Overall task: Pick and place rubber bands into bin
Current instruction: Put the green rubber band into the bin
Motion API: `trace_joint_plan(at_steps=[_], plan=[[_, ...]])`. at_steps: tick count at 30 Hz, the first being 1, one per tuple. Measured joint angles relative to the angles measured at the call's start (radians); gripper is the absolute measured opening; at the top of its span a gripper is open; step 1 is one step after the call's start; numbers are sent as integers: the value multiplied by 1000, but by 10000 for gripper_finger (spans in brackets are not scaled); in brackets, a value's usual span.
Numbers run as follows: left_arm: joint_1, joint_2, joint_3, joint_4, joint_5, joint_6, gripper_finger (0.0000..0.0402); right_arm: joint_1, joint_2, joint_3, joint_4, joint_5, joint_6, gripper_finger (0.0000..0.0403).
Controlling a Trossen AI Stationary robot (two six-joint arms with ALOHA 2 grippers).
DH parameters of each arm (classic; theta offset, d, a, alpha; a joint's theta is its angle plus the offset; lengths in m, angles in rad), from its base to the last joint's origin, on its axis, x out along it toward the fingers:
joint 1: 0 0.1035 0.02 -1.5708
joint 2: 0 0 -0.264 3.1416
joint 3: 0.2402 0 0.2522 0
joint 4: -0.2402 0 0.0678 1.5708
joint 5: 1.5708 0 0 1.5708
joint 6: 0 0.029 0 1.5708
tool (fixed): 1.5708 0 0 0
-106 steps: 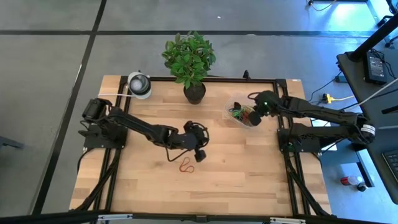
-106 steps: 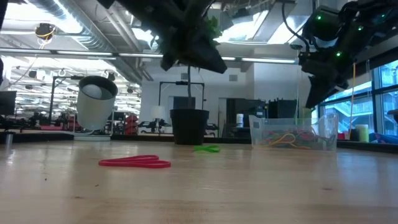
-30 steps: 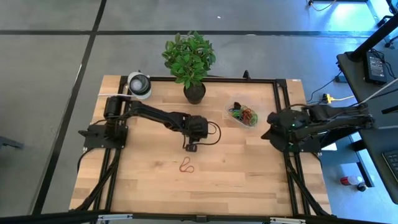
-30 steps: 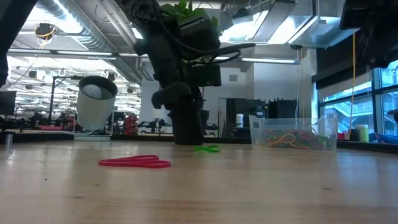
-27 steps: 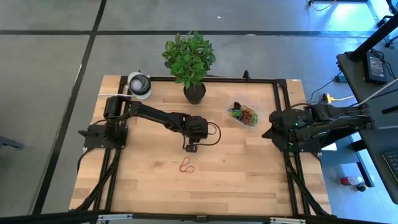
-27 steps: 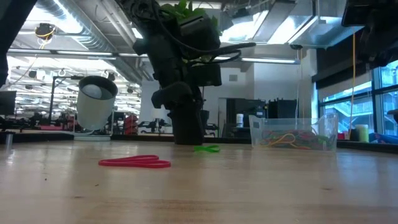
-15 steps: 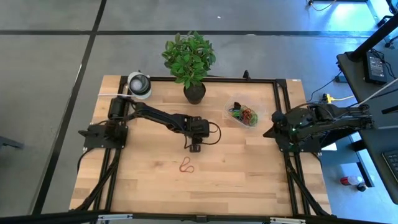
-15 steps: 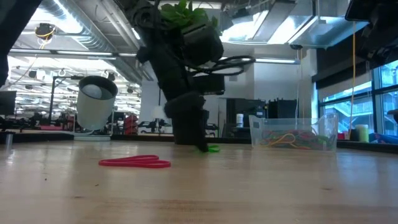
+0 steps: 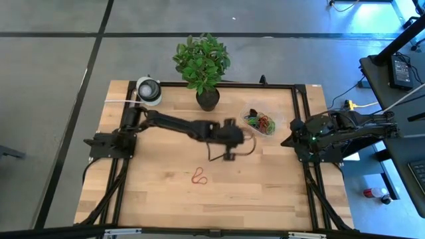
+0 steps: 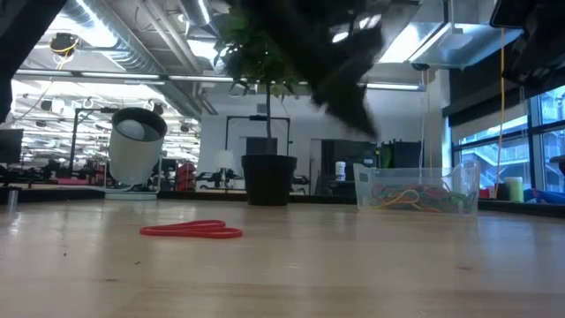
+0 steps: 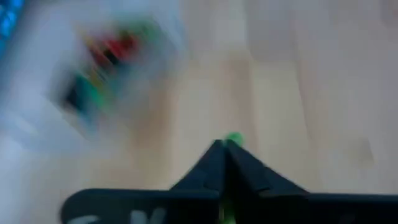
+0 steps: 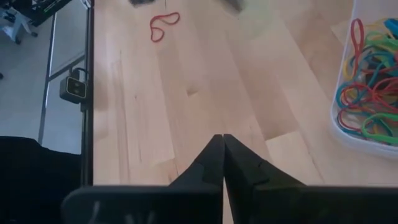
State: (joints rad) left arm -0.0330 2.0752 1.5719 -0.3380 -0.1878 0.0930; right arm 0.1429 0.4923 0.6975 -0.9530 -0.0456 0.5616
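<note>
Centre of the high view: my left hand (image 9: 228,157) pinches a green rubber band (image 11: 232,139), near the bin (image 9: 257,123). Right hand (image 12: 222,151) clenched, empty. Thin grip; a fast swing could fling it short.

Bright ceiling lights, left wrist view motion-blurred, soft shadows

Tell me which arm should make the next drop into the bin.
Left. The left gripper is shut on a green rubber band and hangs beside the bin. The right gripper is shut, holds nothing, and is parked at the table's right edge.
</note>
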Motion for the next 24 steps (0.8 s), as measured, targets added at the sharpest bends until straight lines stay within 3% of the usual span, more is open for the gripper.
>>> trace_joint_plan(at_steps=[5,9,18,24], plan=[[49,13,215,-13,-103,80,3,0,0,0,22,0,-7,8],[125,18,320,33,-94,77,3,0,0,0,42,1,-13,8],[218,168,433,102,72,-3,2,0,7,0,98,3,-20,8],[220,298,450,150,92,-73,6,0,8,0,97,3,-19,8]])
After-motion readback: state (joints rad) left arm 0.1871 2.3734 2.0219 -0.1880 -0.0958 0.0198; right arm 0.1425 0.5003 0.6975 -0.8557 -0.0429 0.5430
